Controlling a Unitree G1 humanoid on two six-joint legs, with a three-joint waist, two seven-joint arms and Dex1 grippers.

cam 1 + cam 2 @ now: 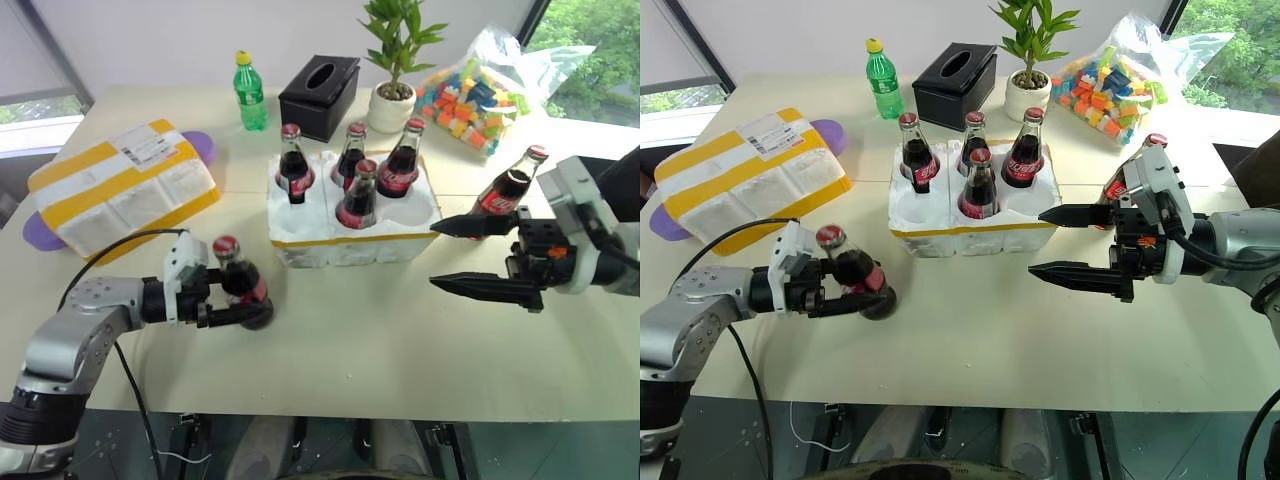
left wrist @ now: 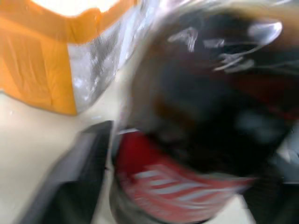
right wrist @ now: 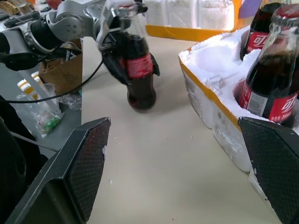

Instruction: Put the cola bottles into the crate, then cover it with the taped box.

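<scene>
The crate [image 1: 352,240] sits mid-surface with four cola bottles [image 1: 358,196] standing in its wells; the two wells on the robot's near side hold nothing. Just off the crate's near left corner, a fifth bottle [image 1: 240,279] stands on the surface [image 1: 380,340], tilted a little, with the left tool [image 1: 232,298] wrapped around its lower body; whether the fingers are pressing on the glass yet, I cannot tell. To the right of the crate the right tool [image 1: 455,255] hangs above the surface with its fingers spread wide, grasping nothing. Behind it, right of the crate, the sixth bottle [image 1: 510,185] stands. The taped box [image 1: 125,185] lies well left of the crate.
</scene>
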